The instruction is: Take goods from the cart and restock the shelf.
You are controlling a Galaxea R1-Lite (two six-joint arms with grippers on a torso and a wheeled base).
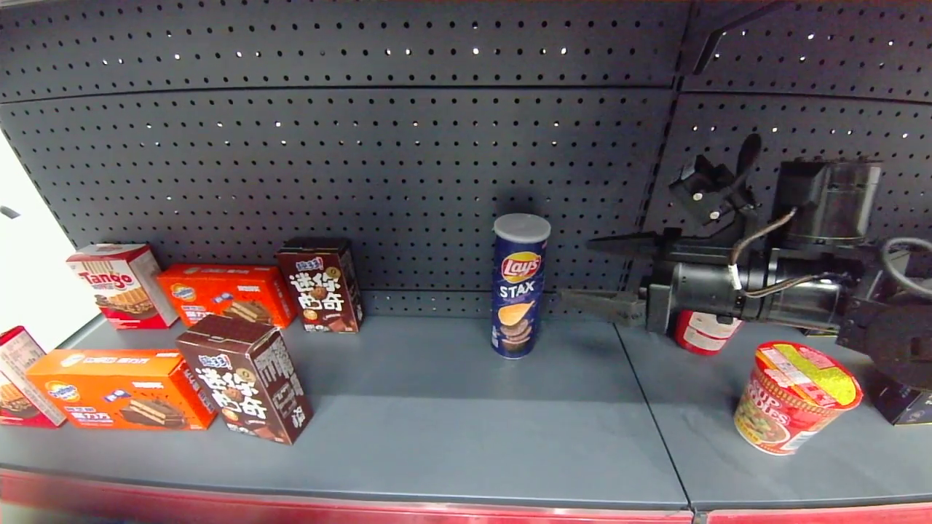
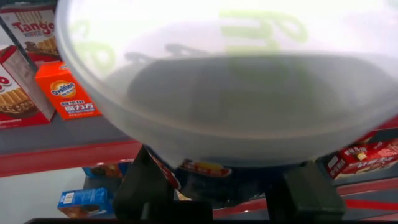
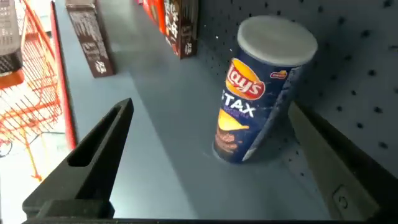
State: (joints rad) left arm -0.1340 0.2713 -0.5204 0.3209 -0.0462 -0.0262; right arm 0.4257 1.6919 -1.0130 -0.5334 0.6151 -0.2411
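Blue chips can stands upright on the shelf, lid on, close to the pegboard back. It's right in front of the right gripper, just past the fingertips and lined up w/ the gap, not touching either finger afaict. That gripper is spread wide w/ nothing in it.

Left gripper is clamped on a second chips can, a finger on either side of the body, and the can's translucent lid sits right up against the wrist cam.

Tucked behind the right gripper's wrist there's a red tin; beside the arm, nearer the shelf's front edge, a cup noodles. Well past the chips can from the fingertips: brown box, orange box and wafer box along the back, w/ a front brown box and front orange box nearer the edge. Red wire cart sits off the shelf's front edge
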